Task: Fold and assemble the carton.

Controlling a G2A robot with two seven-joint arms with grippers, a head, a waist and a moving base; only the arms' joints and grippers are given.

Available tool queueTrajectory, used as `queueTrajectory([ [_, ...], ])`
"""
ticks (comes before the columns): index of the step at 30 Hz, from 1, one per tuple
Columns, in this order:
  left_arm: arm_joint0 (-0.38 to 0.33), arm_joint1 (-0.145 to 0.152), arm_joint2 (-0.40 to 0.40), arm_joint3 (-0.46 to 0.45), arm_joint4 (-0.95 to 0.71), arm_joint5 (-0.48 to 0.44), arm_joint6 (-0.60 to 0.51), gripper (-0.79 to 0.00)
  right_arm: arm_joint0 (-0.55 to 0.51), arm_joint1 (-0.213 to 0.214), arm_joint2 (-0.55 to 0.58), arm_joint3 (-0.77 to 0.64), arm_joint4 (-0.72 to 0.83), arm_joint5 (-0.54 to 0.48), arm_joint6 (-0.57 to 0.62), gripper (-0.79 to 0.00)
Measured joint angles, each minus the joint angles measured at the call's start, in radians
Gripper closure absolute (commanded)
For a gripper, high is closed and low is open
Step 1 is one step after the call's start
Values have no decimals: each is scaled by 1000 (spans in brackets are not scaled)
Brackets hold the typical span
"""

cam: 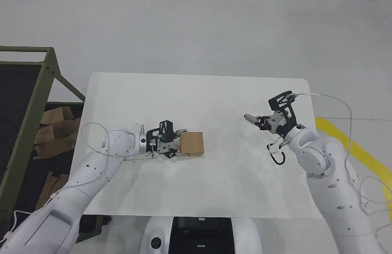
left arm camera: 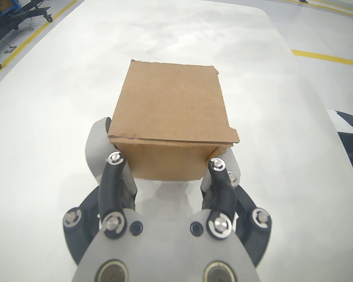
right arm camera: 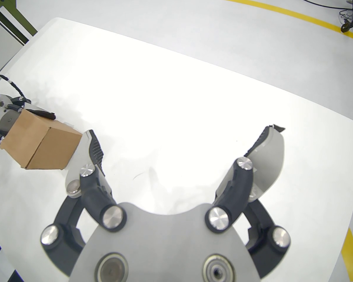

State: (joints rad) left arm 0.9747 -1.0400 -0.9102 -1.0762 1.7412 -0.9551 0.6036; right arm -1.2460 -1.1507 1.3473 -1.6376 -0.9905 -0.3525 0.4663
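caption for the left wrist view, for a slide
Left end effector grips the near end of the closed carton on the white table.

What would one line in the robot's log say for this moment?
carton: boxed, on table | left gripper: shut on carton | right gripper: open, empty

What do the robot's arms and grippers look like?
The left arm and right arm wear smooth white shells. The left gripper and right gripper share grey metal plates, black links with silver bolts, and pale grey fingers with ribbed black pads. Thin cables loop by the wrists.
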Motion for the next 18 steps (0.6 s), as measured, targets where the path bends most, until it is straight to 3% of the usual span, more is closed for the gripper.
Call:
queueTrajectory([
  [2,-6,-3,11,8,3,3,4,-317,0,0,0,0,0,0,0,-785],
  [4,-12,-4,18,14,5,4,9,-363,0,0,0,0,0,0,0,-785],
  [9,-24,-8,34,31,8,4,21,-400,0,0,0,0,0,0,0,-785],
  [14,-34,-9,46,41,10,3,31,-576,0,0,0,0,0,0,0,-785],
  [16,-36,-9,50,44,11,3,35,-696,0,0,0,0,0,0,0,-785],
  [18,-38,-9,52,46,12,3,40,-748,0,0,0,0,0,0,0,-785],
])
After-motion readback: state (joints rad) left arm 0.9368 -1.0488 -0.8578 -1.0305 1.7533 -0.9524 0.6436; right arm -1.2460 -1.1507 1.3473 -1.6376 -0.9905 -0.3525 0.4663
